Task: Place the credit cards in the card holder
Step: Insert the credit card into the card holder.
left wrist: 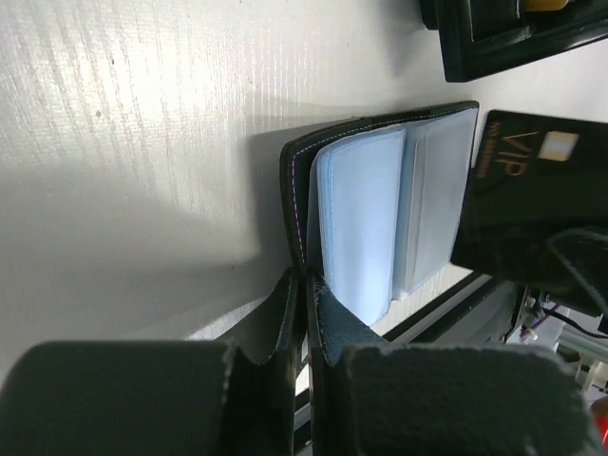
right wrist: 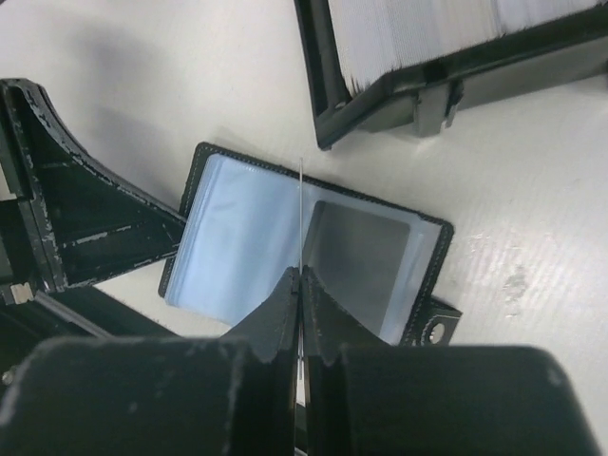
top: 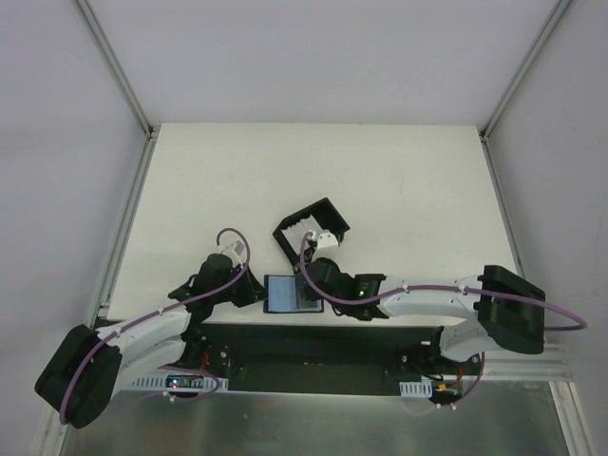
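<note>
The card holder (top: pixel 290 293) lies open near the table's front edge, its bluish-grey sleeves up; it also shows in the left wrist view (left wrist: pixel 366 218) and the right wrist view (right wrist: pixel 247 237). Its clasp tab (right wrist: pixel 433 330) sticks out on one side. My left gripper (left wrist: pixel 306 280) is shut on the edge of the holder's black cover; in the top view it (top: pixel 256 293) sits at the holder's left side. My right gripper (right wrist: pixel 300 277) is shut on one credit card (right wrist: pixel 301 214), seen edge-on over the holder's middle fold. That card looks dark with "VIP" lettering in the left wrist view (left wrist: pixel 532 204).
A black walled tray (top: pixel 285 233) stands just behind the holder and holds a stack of whitish cards (right wrist: pixel 418 33). The table's front edge and the metal base rail (top: pixel 313 347) lie right below the holder.
</note>
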Controlling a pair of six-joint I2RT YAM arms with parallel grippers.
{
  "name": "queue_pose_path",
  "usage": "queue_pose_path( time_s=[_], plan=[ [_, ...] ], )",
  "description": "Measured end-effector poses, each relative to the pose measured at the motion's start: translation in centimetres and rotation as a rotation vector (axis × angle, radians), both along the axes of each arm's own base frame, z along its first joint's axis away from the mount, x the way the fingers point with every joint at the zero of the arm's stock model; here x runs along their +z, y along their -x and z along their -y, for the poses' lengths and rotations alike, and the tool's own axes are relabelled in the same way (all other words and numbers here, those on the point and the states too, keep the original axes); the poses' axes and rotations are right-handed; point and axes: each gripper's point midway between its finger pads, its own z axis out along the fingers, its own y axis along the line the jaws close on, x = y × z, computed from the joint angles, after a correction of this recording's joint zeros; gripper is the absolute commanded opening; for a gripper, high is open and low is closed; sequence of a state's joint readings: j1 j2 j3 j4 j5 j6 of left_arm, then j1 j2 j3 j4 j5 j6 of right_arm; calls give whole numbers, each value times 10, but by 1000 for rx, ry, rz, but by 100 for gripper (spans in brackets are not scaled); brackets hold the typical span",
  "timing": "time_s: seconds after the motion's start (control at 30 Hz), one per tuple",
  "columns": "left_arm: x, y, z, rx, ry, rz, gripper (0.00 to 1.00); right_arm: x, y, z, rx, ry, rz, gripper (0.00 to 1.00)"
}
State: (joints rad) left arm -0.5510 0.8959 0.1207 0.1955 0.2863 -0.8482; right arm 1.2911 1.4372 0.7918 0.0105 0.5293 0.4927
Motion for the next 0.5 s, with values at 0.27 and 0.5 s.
queue_pose_path(
  time_s=[0.27,0.5],
  plan=[
    [-1,-4,2,18,18,3,0,-24,12,-7,16,-161,-139,0],
    [-1,-4,3,42,40,-6,0,-41,6,-6,-63,-292,-212,1]
  ],
)
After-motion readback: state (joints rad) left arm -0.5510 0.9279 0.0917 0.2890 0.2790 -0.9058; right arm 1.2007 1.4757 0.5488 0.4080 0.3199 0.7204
